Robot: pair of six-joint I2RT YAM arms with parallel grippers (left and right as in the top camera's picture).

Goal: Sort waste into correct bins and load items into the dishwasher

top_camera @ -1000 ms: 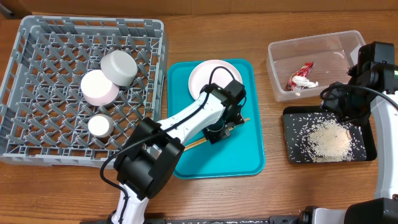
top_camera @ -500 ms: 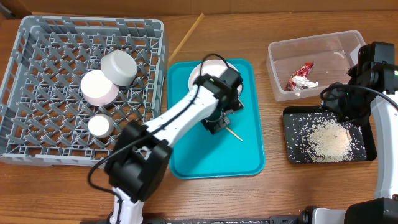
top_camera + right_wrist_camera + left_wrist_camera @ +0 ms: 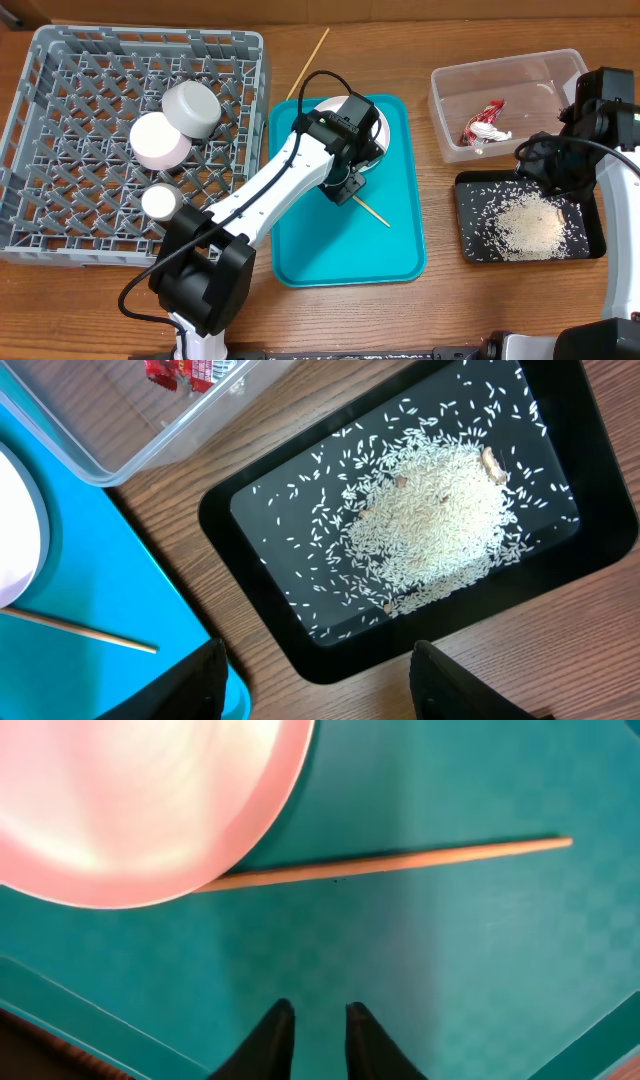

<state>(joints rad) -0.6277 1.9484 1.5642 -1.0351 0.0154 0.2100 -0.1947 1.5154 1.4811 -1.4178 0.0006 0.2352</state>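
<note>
Lying diagonally on the teal tray (image 3: 395,245), one chopstick (image 3: 371,212) points lower-right beneath the empty, nearly-closed left gripper (image 3: 313,1035)

Two chopsticks (image 3: 371,211) (one off-tray (image 3: 308,63)) — two bowls (image 3: 191,108) (image 3: 159,140), one cup (image 3: 159,202), one plate (image 3: 378,120).

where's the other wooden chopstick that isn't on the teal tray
In the overhead view, the thin wooden chopstick lies diagonally on the bare wooden table, with the grey plastic dish rack on its left, behind the teal serving tray.

rack (image 3: 60,215) left, tray (image 3: 395,250) centre with plate (image 3: 385,130), 2 bins (image 3: 445,95) right
</note>
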